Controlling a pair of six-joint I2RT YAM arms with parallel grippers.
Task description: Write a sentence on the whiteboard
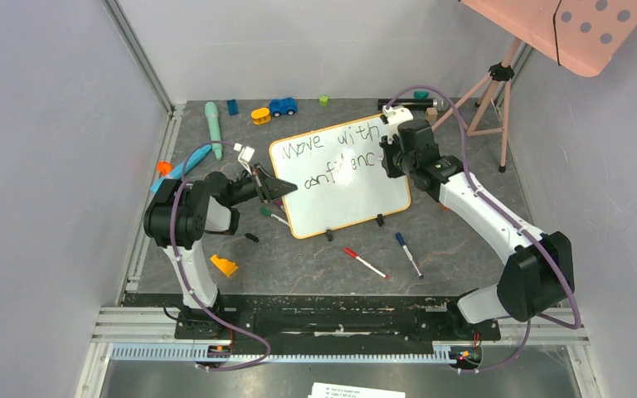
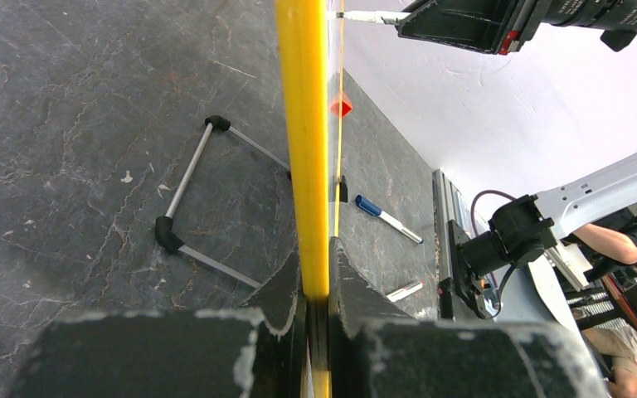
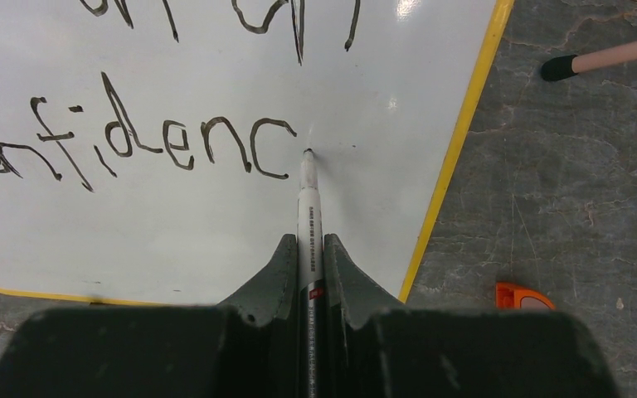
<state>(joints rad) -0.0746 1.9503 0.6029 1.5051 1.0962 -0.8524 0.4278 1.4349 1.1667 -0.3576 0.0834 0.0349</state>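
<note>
The whiteboard (image 1: pixel 344 195) with its orange-yellow frame lies tilted in the middle of the table. The sentence (image 1: pixel 332 145) reads "Move with" in one row and "confidenc" below. My left gripper (image 1: pixel 286 188) is shut on the board's left frame edge (image 2: pixel 303 149). My right gripper (image 1: pixel 390 149) is shut on a white marker (image 3: pixel 308 215). Its tip rests on the board just right of the last "c" (image 3: pixel 269 149), as the right wrist view shows. The whiteboard surface (image 3: pixel 216 215) fills most of that view.
A red marker (image 1: pixel 365 263) and a blue marker (image 1: pixel 408 253) lie in front of the board. Toys sit at the back: a blue car (image 1: pixel 282 106), a yellow piece (image 1: pixel 260 115), a teal tool (image 1: pixel 213 128). An orange block (image 1: pixel 223 265) lies near the left arm. A pink tripod (image 1: pixel 498 99) stands at back right.
</note>
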